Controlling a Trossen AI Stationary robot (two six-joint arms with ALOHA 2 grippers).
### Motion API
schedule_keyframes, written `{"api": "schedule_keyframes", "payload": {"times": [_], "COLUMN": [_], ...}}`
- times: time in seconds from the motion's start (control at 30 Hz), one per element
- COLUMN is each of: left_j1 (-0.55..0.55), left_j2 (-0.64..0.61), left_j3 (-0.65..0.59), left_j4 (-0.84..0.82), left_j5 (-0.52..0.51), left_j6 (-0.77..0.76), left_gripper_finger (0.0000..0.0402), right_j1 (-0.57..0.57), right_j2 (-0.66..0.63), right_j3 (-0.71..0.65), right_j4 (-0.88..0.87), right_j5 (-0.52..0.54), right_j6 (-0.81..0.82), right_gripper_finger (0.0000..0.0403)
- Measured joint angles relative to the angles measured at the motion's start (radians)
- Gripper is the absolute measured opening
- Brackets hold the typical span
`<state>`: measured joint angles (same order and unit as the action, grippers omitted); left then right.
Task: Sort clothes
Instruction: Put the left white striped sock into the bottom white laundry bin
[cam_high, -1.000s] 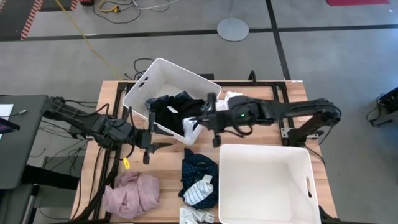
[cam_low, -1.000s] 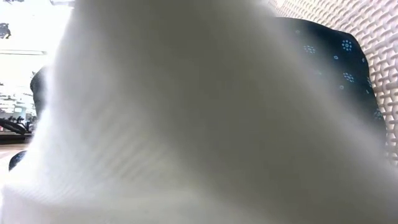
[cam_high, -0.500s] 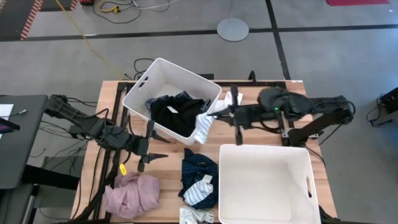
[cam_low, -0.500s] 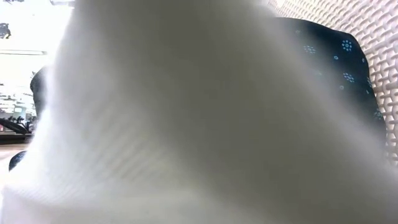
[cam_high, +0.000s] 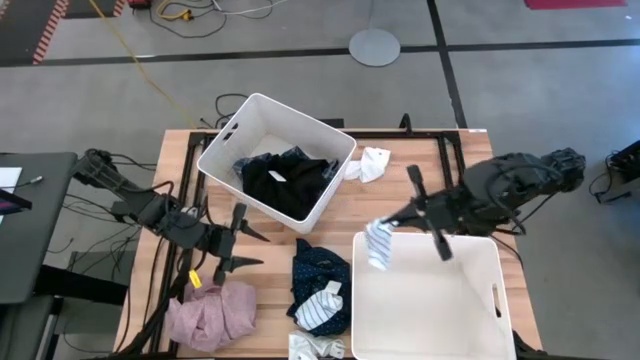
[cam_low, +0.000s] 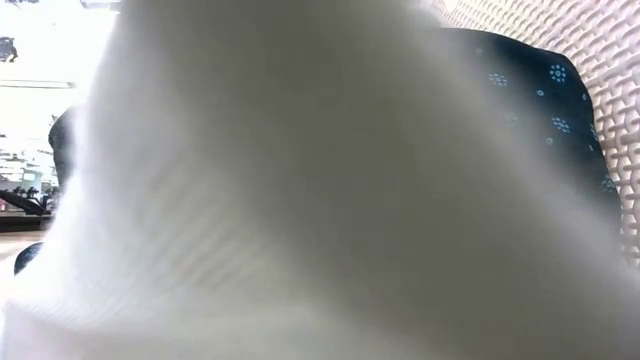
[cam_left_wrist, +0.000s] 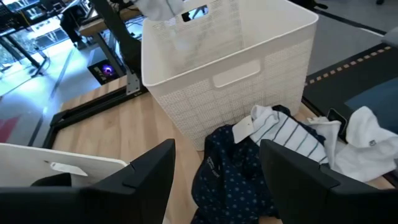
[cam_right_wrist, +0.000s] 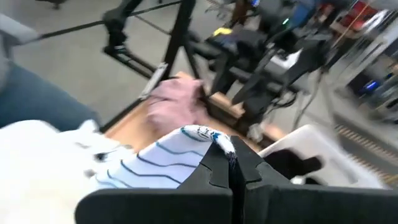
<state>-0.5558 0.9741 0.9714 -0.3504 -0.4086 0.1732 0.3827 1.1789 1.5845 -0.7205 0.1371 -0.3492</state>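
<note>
Low view is almost fully blocked by a blurred white ribbed fabric (cam_low: 300, 190) pressed close to the lens; only a strip of navy dotted garment (cam_low: 540, 90) and white perforated bin wall (cam_low: 590, 40) is seen at upper right. In the high view, a white sock pile (cam_high: 315, 347) is cut off by the bottom edge. The right wrist view is motion-blurred; a pale blurred mass (cam_right_wrist: 43, 155) at lower left cannot be identified.

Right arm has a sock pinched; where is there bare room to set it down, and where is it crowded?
The right gripper holds the striped sock at the near bin's edge; that bin is bare inside. Bare wood also lies between the far bin and the white sock. It is crowded around the navy dotted garment and pink garment, where the left gripper hovers.
</note>
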Motion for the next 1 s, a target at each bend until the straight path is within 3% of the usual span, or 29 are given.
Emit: {"api": "schedule_keyframes", "payload": {"times": [0.47, 1.0], "left_j1": [-0.03, -0.049], "left_j2": [0.009, 0.108], "left_j3": [0.0, 0.0], "left_j4": [0.001, 0.01], "left_j5": [0.0, 0.005], "left_j6": [-0.059, -0.097], "left_gripper_finger": [0.0227, 0.0227], "right_j1": [0.182, 0.345], "right_j2": [-0.056, -0.032], "right_j3": [0.0, 0.0], "right_j4": [-0.343, -0.518], "right_j5": [0.001, 0.027], "right_j6": [0.439, 0.828], "right_gripper_finger": [0.0, 0.0]}}
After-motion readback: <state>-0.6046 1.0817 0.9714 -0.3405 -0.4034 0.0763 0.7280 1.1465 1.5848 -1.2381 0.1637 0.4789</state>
